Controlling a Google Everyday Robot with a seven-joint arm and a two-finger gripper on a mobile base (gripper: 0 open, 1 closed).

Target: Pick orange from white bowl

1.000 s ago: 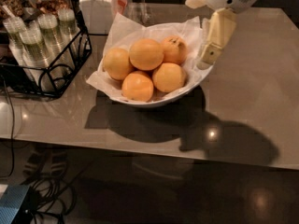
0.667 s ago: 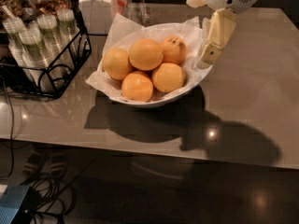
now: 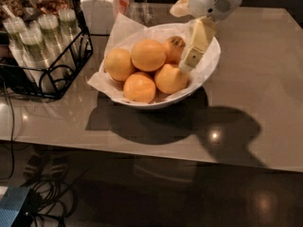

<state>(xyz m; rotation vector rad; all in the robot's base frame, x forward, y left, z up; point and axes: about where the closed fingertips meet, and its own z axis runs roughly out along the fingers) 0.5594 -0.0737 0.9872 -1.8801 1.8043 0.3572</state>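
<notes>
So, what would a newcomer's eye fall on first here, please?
The white bowl of five oranges, mid-table, with the biggest orange on top. The gripper hangs over the bowl's right side, close to the fruit. A black wire rack of cups stands at the picture's left.

The gripper hangs over the right side of the bowl. The arm above it is cut off by the top edge. The gripper hides a stretch of the bowl's far wall and the right edge of the speckled orange. The orange lies atop the heap, its underside hidden by its neighbours. Paper and fruit cover the bowl's inside. The rack runs off the left edge, the jar off the top, the worktop off the right. A blue thing in the bottom-left corner is cut off and too dim to name.
</notes>
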